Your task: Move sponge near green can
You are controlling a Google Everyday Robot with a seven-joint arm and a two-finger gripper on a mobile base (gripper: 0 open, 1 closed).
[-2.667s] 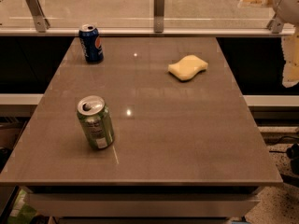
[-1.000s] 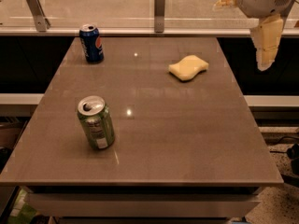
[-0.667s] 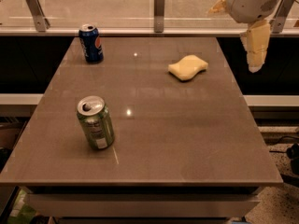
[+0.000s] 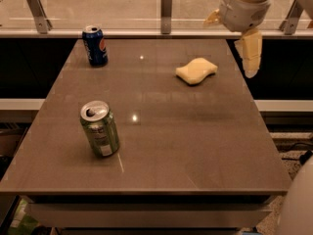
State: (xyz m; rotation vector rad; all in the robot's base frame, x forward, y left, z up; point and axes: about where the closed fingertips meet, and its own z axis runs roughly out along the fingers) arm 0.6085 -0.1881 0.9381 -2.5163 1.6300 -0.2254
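Observation:
The pale yellow sponge (image 4: 196, 71) lies flat on the far right part of the brown table (image 4: 195, 146). The green can (image 4: 100, 129) stands upright at the near left, its silver top open, well apart from the sponge. My gripper (image 4: 250, 58) hangs from the white wrist at the upper right. It points down above the table's right edge, to the right of the sponge and not touching it. It holds nothing that I can see.
A blue Pepsi can (image 4: 95, 45) stands at the far left corner. A glass rail with metal posts (image 4: 167, 4) runs along the table's back edge. A white part of the robot's body (image 4: 299, 207) shows at the bottom right.
The arm has moved left and down from the right edge of the view, bringing the gripper closer to the sponge. The sponge and both cans have not moved.

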